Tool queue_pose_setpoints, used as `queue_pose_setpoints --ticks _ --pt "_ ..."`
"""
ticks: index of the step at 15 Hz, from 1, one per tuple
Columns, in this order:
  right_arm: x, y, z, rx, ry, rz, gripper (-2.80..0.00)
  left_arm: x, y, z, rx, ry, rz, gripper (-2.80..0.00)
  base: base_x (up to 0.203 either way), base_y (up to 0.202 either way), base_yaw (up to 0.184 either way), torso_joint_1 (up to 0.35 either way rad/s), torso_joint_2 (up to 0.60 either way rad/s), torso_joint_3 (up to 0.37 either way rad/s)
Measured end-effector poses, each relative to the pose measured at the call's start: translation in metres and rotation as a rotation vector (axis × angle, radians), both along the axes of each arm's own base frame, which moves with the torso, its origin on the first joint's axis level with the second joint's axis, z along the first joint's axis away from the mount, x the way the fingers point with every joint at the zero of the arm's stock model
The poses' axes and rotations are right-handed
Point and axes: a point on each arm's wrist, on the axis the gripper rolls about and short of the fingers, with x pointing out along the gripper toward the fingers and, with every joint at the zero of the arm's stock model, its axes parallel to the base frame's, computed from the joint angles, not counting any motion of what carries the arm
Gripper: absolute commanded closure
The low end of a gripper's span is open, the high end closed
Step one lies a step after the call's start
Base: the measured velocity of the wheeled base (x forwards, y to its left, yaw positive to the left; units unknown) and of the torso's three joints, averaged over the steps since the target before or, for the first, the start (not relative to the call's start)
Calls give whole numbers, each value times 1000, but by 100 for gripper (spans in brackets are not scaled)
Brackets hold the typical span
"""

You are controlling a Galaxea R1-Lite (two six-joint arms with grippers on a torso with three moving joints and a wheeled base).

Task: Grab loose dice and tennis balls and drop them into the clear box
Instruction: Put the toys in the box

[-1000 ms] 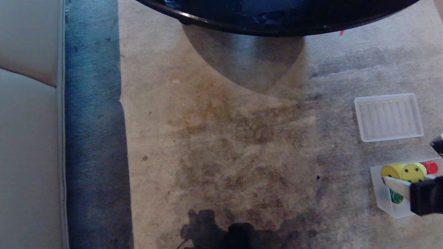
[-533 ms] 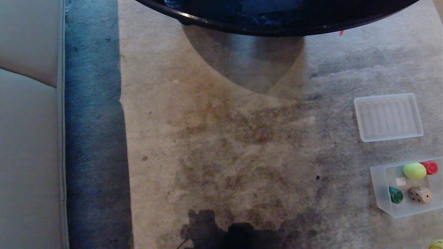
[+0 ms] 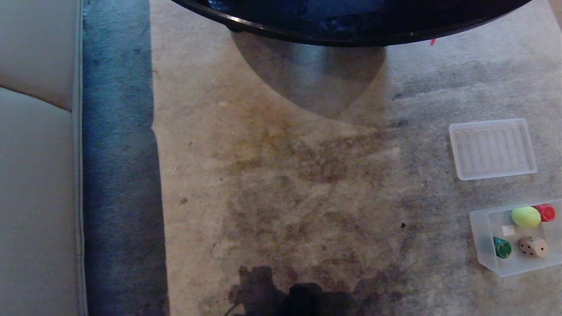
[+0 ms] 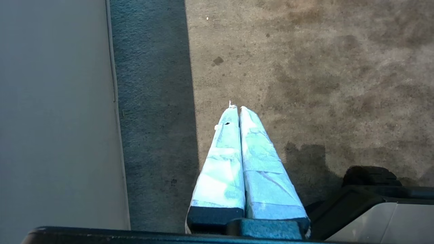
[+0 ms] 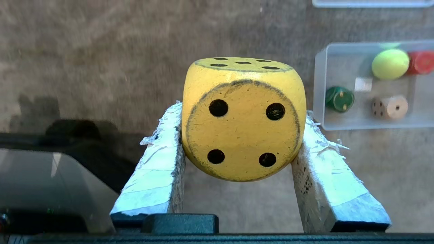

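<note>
On the far left of the head view a pale sofa (image 3: 35, 175) runs down the frame, with a dark strip of carpet beside it and then a broad, stained stretch of rug (image 3: 281, 184) lying bare across the middle as far as the things on the right. At the top, the curved rim of a dark round desk (image 3: 351, 26) overhangs the rug and throws a shadow under it. The left claw (image 4: 236, 107), seen from its own wrist, hangs over the border of the dark strip and the rug with its taped fingers pressed together and nothing between them. Further right, the ribbed lid (image 3: 492, 148) lies flat on the rug, and nearer the robot, apart from it, sits the clear box (image 3: 483, 245), cut off by the frame's right edge, its long side running left to right. Inside it are a tennis ball (image 3: 526, 217) touching a red piece (image 3: 545, 212) along the far wall, and a green die (image 3: 502, 248) and a beige die (image 3: 533, 247) along the near wall, apart from each other. The right claw (image 5: 242, 115) grips the yellow die (image 5: 242, 118) by two opposite sides, four-pip face toward the wrist camera, above bare rug short of the box. A second ago that claw and die stood over the box in the head view; now neither shows there.
</note>
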Motion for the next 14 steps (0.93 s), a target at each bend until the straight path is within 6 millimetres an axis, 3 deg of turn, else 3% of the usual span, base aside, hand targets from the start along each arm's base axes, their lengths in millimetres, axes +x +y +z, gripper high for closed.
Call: queue_pose_setpoints --ticks 11,14 --pt "-2 0 -3 8 -15 -3 0 0 0 0 0 0 0 0 0 0 0 0 0 0" --pt "-2 0 -3 13 -14 -3 0 0 0 0 0 0 0 0 4 4 -105 4 2 3"
